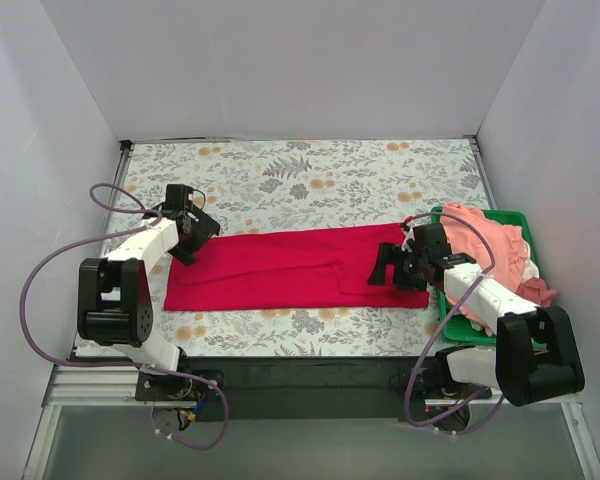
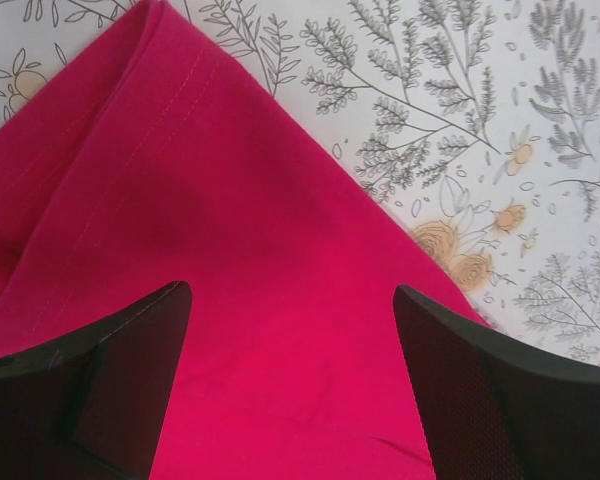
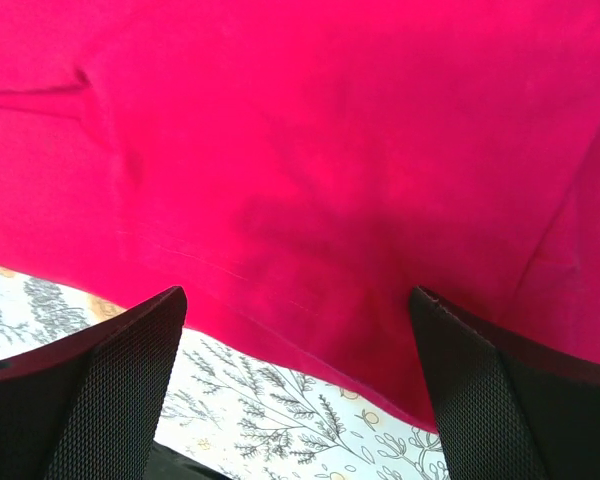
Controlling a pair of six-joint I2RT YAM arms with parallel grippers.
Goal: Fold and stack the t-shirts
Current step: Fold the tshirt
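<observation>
Crimson cotton fills both of my wrist feeds. Under the left gripper [image 2: 290,300] the two dark fingers stand wide apart with nothing between them. Below them lies a corner of the red t-shirt [image 1: 280,268], its stitched hem running up to the point where the cloth meets the floral table cover [image 1: 310,180]. The right gripper [image 3: 298,300] is spread just as wide and holds nothing. The shirt's near hem crosses below its fingers, with a strip of the printed cover showing on my side of it. From neither wrist feed can I tell whether the fingertips touch the fabric or hang just above it. On the overhead camera I start at the near edge, where the left arm [image 1: 110,300] and the right arm [image 1: 530,350] rise from their bases and reach inward. Just beyond them the red shirt lies flat on the cover, folded into a long band across the middle of the table. The left gripper is over the far corner of its left end and the right gripper over its right end. Right of that end the green bin [image 1: 460,333] sits against the table's right side, partly hidden by the right arm. A salmon pink t-shirt [image 1: 480,235] is heaped in it, rising over the far rim. A bit of the dusty maroon-pink t-shirt [image 1: 540,293] shows at the bin's right edge. Past all this the floral cover runs on to the white back wall [image 1: 300,70].
</observation>
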